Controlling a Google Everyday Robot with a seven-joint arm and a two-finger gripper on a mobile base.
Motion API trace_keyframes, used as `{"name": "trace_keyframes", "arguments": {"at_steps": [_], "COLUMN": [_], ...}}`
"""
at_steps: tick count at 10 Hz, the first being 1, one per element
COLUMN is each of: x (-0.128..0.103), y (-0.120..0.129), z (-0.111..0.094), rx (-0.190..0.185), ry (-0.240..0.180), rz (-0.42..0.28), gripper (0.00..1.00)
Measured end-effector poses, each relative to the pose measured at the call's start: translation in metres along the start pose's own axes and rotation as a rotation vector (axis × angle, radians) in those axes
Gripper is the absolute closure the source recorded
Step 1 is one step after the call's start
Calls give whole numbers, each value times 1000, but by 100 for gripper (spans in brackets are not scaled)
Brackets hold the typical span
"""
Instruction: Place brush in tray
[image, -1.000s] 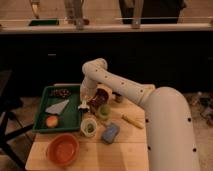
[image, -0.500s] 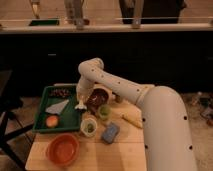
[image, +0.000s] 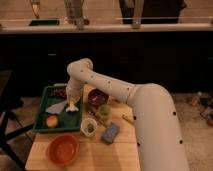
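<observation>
The dark green tray (image: 42, 128) sits on the left of the wooden table. My gripper (image: 71, 106) points down over the tray's right part, well above its floor. It is shut on the brush (image: 72, 108), a small pale slim item that shows at the fingertips, over the tray. My white arm (image: 115, 92) reaches in from the right and hides the table behind it.
In the tray lie a grey flat piece (image: 56, 107), an orange fruit (image: 51, 121) and dark red items (image: 60, 92). On the table are an orange bowl (image: 63, 149), a dark red bowl (image: 97, 96), a green cup (image: 104, 111), a pale cup (image: 89, 127), a blue sponge (image: 110, 132) and a yellow stick (image: 127, 119).
My gripper has moved left, from beside the dark red bowl to above the tray's right part, with the brush in it.
</observation>
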Motion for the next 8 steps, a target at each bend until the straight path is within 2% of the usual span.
{"name": "trace_keyframes", "arguments": {"at_steps": [3, 7, 8], "x": [-8, -10, -10], "y": [-21, -24, -23], "z": [11, 27, 28], "rx": [1, -7, -8], "ry": [6, 38, 41], "rz": [1, 110, 115], "gripper": [100, 100, 100]}}
